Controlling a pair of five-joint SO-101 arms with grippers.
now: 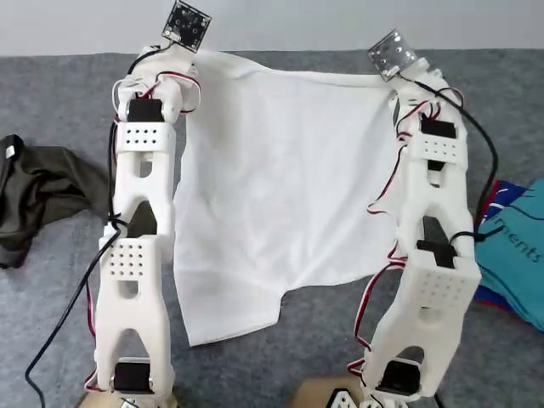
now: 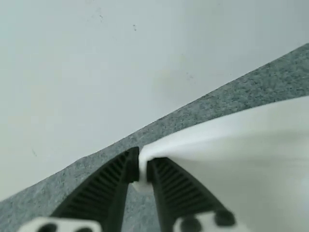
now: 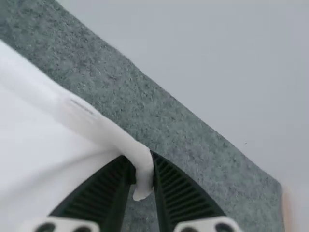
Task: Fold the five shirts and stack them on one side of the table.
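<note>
Nearest the arm bases, the white shirt (image 1: 280,195) ends in an uneven lower edge, one flap reaching further toward the bases than the rest. If the cloth is drawn over the table (image 1: 323,357), that flap would likely drag on the grey felt and fold under itself. The shirt lies spread between the two arms, its side edges running right along them, so loose fabric or the arms' red and black wires (image 1: 382,191) could catch as the arms swing. A crumpled dark olive shirt (image 1: 42,191) lies beyond the left arm and a teal shirt (image 1: 518,246) beyond the right, both apart from the white one. No bin or basket holds any of them; all rest loose on the felt. Furthest out, near the pale wall, the left claw (image 2: 139,174) is closed narrowly on one far corner of the white shirt and the right claw (image 3: 141,169) is pinched on the rolled edge at the other. Each bite takes only a thin strip near the tips, so I judge a slip the main risk. If one corner let go, or the arms moved unevenly, the fold would come out skewed.
</note>
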